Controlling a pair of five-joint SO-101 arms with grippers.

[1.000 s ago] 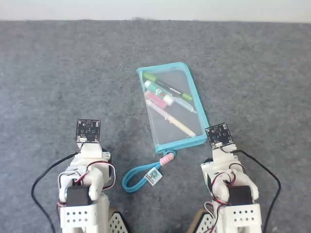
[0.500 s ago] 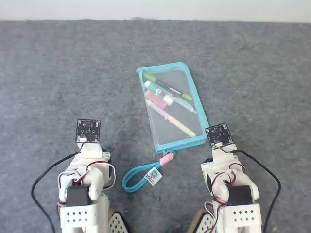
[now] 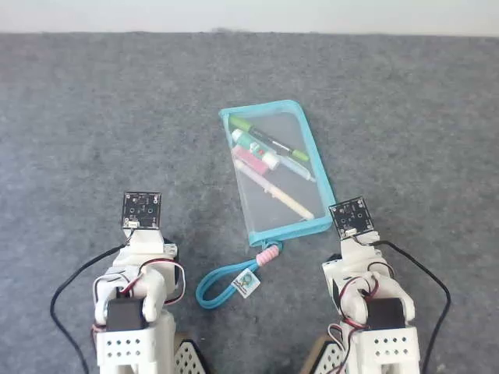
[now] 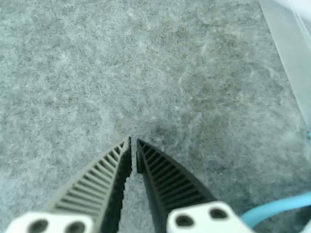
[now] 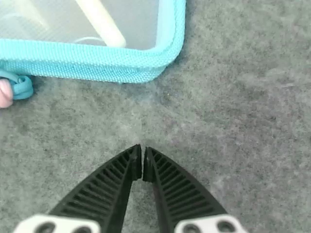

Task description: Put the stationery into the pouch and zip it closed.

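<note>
A clear pouch with a teal border (image 3: 279, 175) lies flat mid-table, with pens and markers (image 3: 271, 148) inside it. Its teal wrist strap (image 3: 222, 282) and pink zipper pull (image 3: 269, 253) trail off its near edge. My left gripper (image 4: 133, 142) is shut over bare carpet, to the left of the pouch, with the strap (image 4: 277, 209) at the view's edge. My right gripper (image 5: 143, 148) is shut just off the pouch's near right corner (image 5: 167, 58), not touching it. A cream pen (image 5: 99, 22) shows through the clear wall.
Grey carpet (image 3: 109, 117) covers the whole table. Both arm bases (image 3: 132, 327) (image 3: 370, 319) sit at the near edge. A white wall strip (image 3: 249, 15) runs along the far side.
</note>
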